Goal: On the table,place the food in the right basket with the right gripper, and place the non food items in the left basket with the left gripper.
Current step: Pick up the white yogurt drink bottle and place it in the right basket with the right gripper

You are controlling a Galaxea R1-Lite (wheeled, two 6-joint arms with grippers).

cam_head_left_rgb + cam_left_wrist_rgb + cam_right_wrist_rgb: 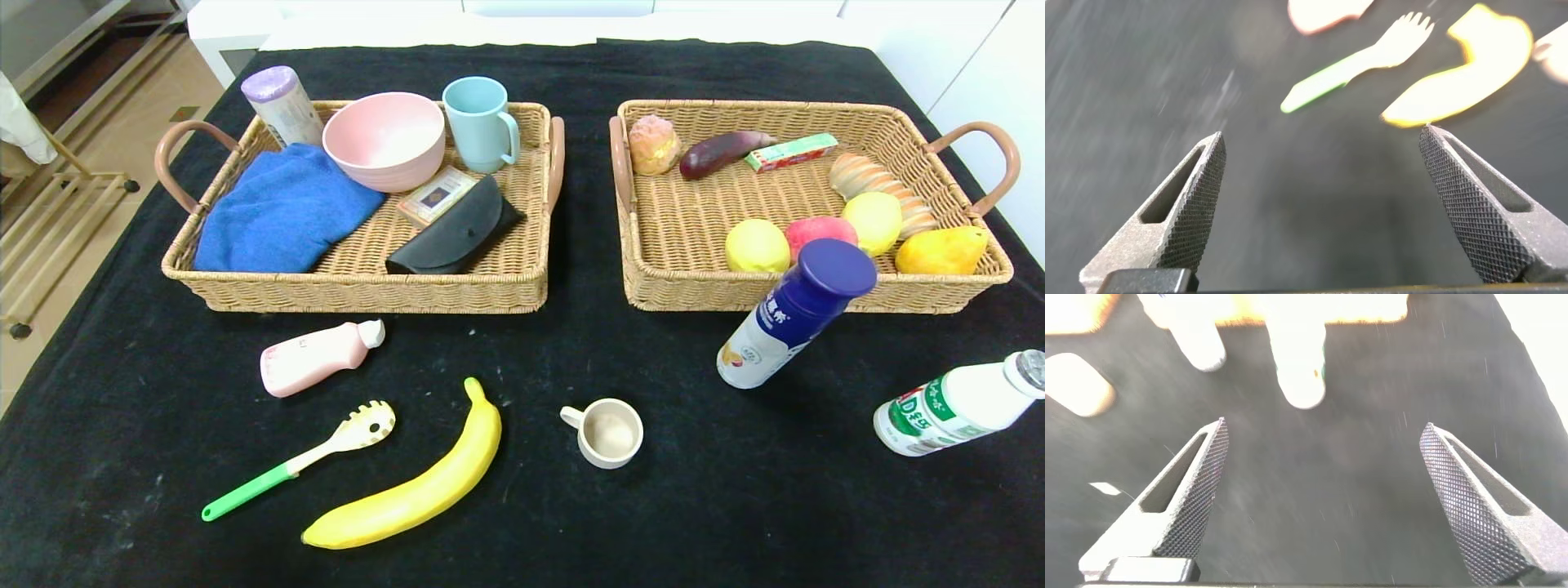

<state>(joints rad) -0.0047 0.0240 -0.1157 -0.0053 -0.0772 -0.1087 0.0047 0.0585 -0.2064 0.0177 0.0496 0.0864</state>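
Observation:
On the black table in the head view lie a pink bottle [314, 356], a green-handled spoon [302, 459], a banana [420, 486], a small cream cup [608, 433], a blue-capped bottle [792, 314] and a white green-label bottle [955, 406]. Neither gripper shows in the head view. My left gripper [1321, 132] is open and empty above bare cloth, short of the spoon [1355, 61] and banana [1462, 69]. My right gripper [1324, 423] is open and empty above bare cloth, short of the green-label bottle [1300, 363] and the blue-capped bottle [1196, 335].
The left basket [359, 290] holds a blue cloth, pink bowl, blue mug, black case and a canister. The right basket [702, 290] holds fruit, bread, an eggplant and a small box. The blue-capped bottle stands in front of the right basket.

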